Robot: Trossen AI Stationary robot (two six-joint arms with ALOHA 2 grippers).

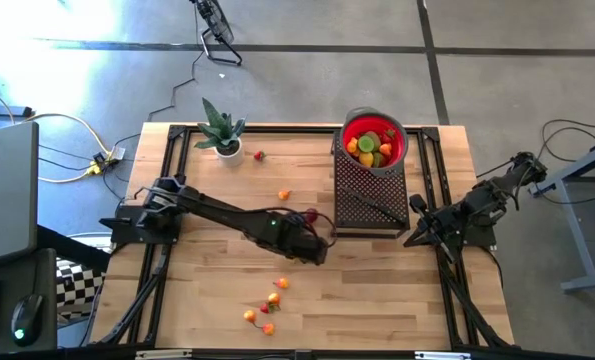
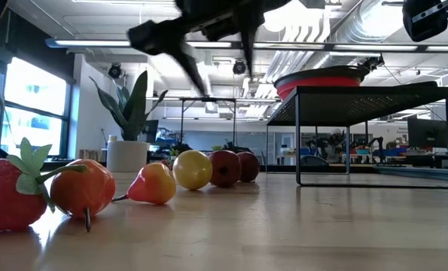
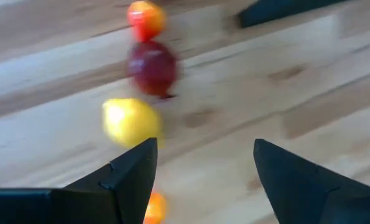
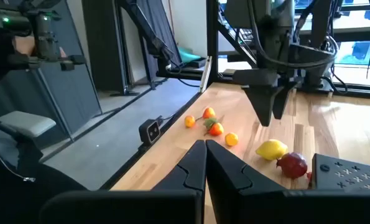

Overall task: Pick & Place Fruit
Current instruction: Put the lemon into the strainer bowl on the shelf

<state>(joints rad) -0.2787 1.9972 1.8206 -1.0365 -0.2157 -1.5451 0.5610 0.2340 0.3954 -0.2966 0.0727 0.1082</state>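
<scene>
Small toy fruits lie scattered on the wooden table. A yellow lemon [image 3: 132, 121], a dark red apple [image 3: 152, 67] and an orange-red fruit [image 3: 146, 17] lie in a row just beyond my left gripper [image 3: 203, 162]. That gripper hangs open above the table's middle [image 1: 317, 250], pointing steeply down, with nothing between its fingers. More orange fruits [image 1: 267, 300] lie near the front edge. A red bowl [image 1: 374, 140] holding several fruits sits on a black mesh rack [image 1: 367, 195]. My right gripper [image 4: 204, 149] waits shut at the table's right side.
A potted spiky plant [image 1: 222, 130] stands at the far left, with a strawberry [image 1: 259, 155] and a small orange fruit [image 1: 284, 195] near it. The rack's legs [image 2: 297, 135] stand on the table's right half. Bare wood lies between the rack and the front edge.
</scene>
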